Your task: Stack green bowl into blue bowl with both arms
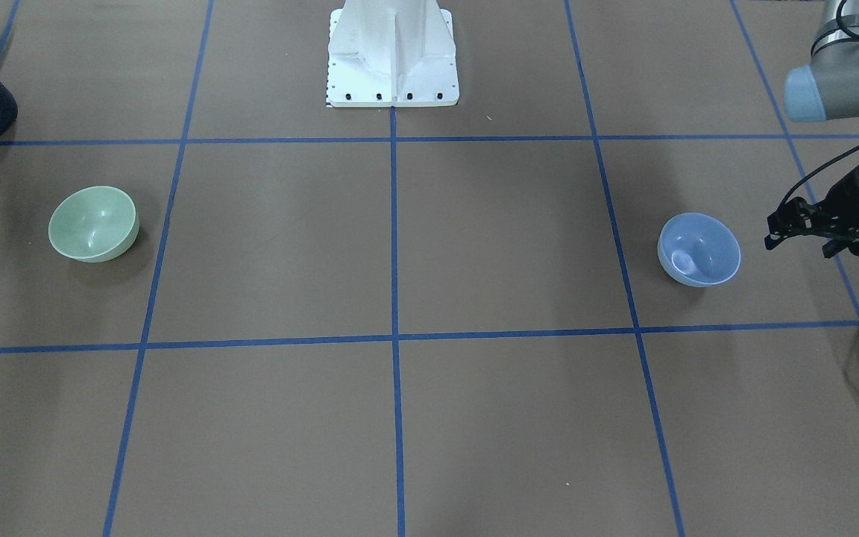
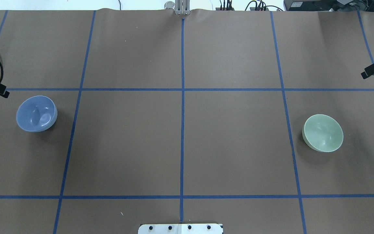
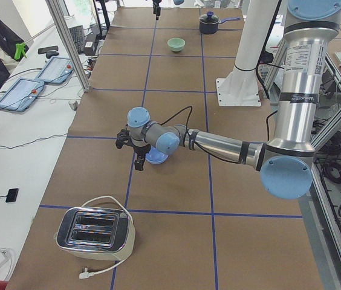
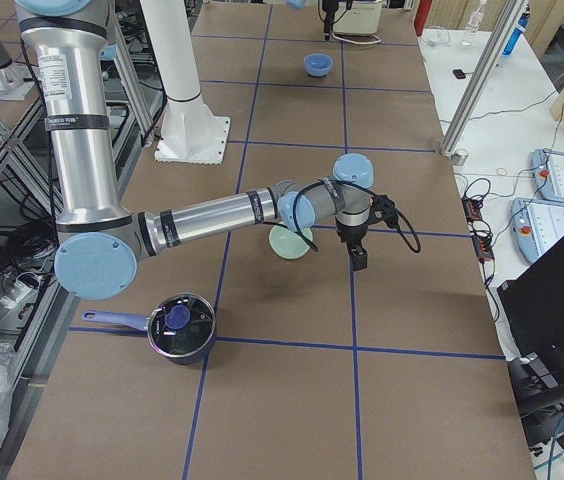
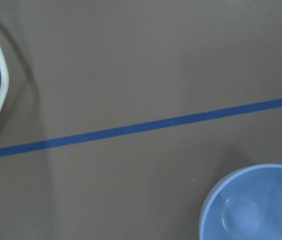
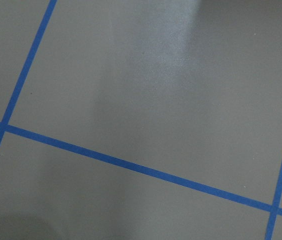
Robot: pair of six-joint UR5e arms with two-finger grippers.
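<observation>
- The left hand [image 3: 130,150] hangs low just beside the blue bowl [image 1: 699,250], on its outer side and not touching it; its two fingers stand apart in the left side view and it holds nothing
- Its wrist camera looks straight down and catches the bowl only in the lower right corner, so I judge the hand is not yet lined up over the rim
- The right hand [image 2: 368,72] is empty too; only one finger shows in the overhead view, but it is spread wide open
- It sits off the outer far side of the green bowl [image 2: 323,133], clearly apart from it, and its wrist view shows only bare bench [image 2: 232,139] and blue tape lines [image 2: 182,97]
- Both bowls stand upright, mouths up, well apart at opposite ends of the bench, each on the side of its own arm; that probably lets each arm take the nearer bowl
- Nothing is stacked yet: the green bowl has the whole bench to cross
- Each arm reaches out from its shoulder with the forearm low and roughly level, wrist turned down toward the bench
- A toaster [image 3: 95,229] and a lidded pot [image 4: 180,325] stand near the bench ends, out of the way
</observation>
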